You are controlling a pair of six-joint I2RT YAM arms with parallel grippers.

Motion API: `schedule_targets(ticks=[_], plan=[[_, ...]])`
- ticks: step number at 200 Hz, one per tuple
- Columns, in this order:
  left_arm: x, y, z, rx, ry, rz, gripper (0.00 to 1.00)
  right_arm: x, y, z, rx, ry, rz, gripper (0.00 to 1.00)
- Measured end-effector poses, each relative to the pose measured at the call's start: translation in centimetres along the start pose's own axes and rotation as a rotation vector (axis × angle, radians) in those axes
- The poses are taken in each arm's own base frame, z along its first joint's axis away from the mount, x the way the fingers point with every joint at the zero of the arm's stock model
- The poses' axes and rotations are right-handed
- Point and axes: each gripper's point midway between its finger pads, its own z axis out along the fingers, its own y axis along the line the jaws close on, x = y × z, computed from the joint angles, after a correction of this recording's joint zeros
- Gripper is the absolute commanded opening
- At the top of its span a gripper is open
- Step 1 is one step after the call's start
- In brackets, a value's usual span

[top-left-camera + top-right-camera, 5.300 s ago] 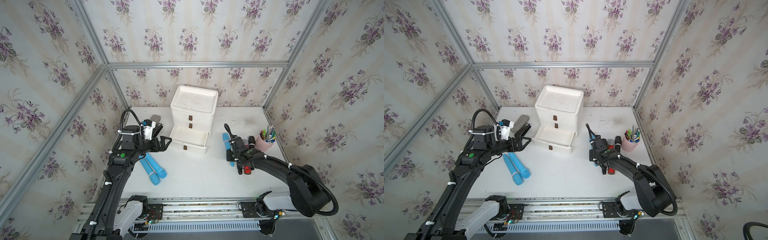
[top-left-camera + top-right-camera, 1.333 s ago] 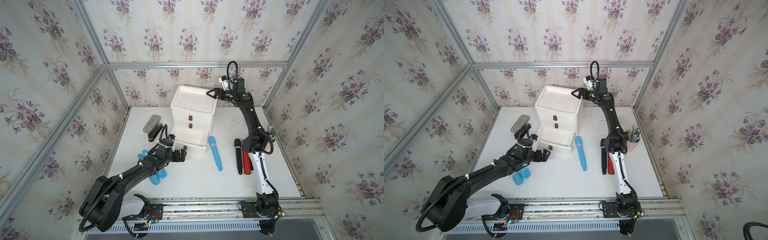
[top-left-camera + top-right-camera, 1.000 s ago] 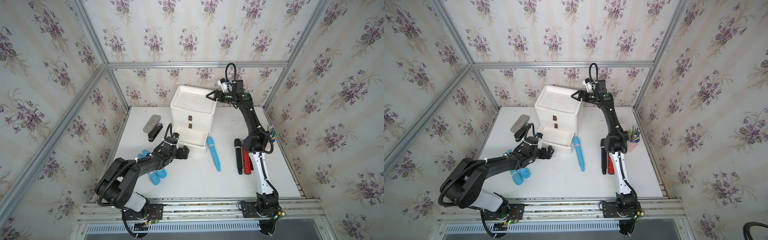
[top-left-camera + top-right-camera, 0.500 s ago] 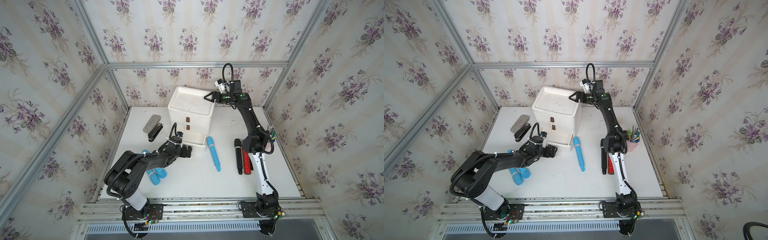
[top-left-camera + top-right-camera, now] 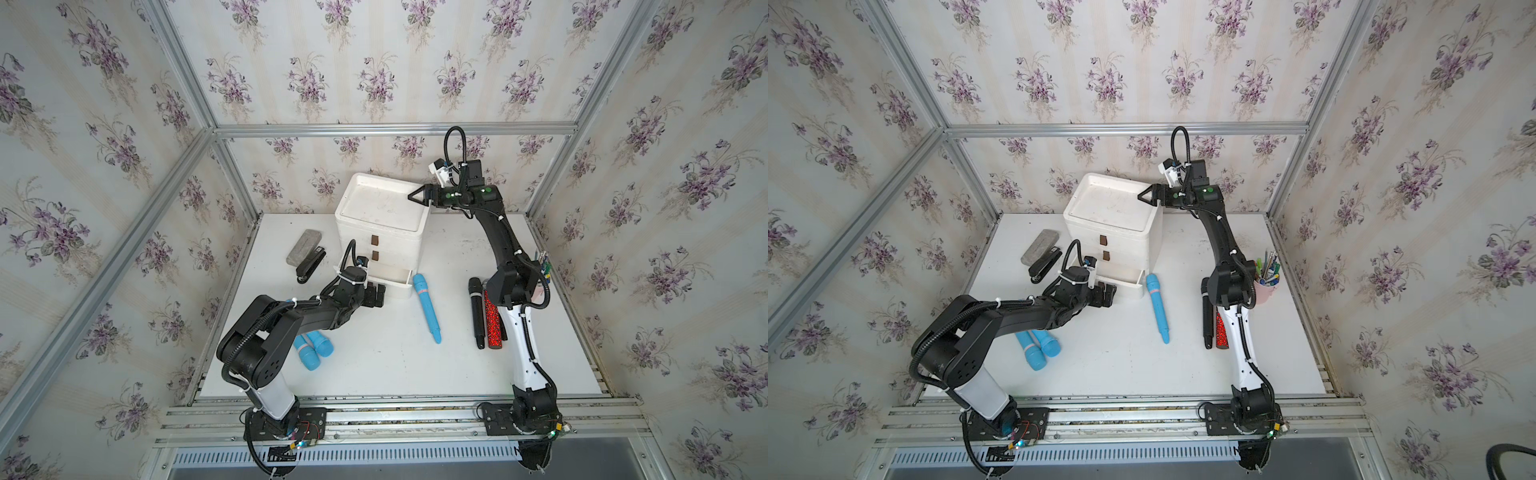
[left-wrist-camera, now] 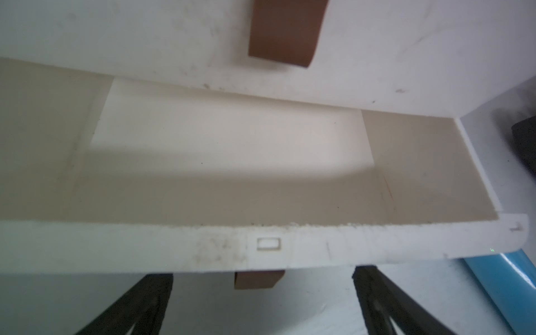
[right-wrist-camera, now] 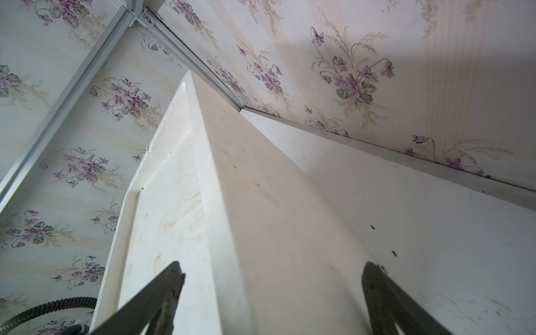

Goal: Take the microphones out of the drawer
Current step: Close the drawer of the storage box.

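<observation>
A long light-blue microphone (image 5: 427, 308) (image 5: 1158, 307) lies on the table just right of the white drawer unit (image 5: 382, 208), outside it. The bottom drawer (image 5: 397, 284) stands a little way out, and in the left wrist view its inside (image 6: 232, 174) is bare. My left gripper (image 5: 376, 295) (image 6: 262, 275) is open at the drawer front, one finger on each side of the brown handle (image 6: 258, 279). My right gripper (image 5: 417, 194) (image 7: 274, 269) is open, high up, astride the unit's top right edge (image 7: 232, 203).
A black microphone (image 5: 476, 311) and a red glitter one (image 5: 492, 324) lie side by side at the right, by the right arm and a pink pen cup (image 5: 1264, 286). Two short blue microphones (image 5: 313, 351) lie under the left arm. A stapler (image 5: 311, 268) and grey eraser (image 5: 303, 247) are at the left.
The bottom drawer has slid further into the unit with my left gripper following its front. My right gripper has moved from low over the table at the right up to the unit's top edge.
</observation>
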Motion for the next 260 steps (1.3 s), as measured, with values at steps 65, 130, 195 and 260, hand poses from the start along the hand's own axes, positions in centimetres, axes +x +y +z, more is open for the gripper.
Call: schedule_targets(ticks=[65,130,195,260], plan=[[-1.0,0.0,1.7,-0.006,-0.062,0.004,0.99,0.3,0.2,-0.1,0.001,0.010,0.001,0.92],[-1.4,0.3,2.4,-0.026,-0.135,-0.045,0.99,0.4,0.2,-0.1,-0.001,0.013,0.001,0.92],[-2.3,0.4,2.5,-0.074,-0.188,-0.158,0.99,0.5,0.3,-0.1,-0.006,0.015,0.000,0.91],[-3.8,0.0,3.3,-0.095,-0.233,-0.270,0.99,0.5,0.4,-0.1,-0.010,0.015,-0.006,0.91]])
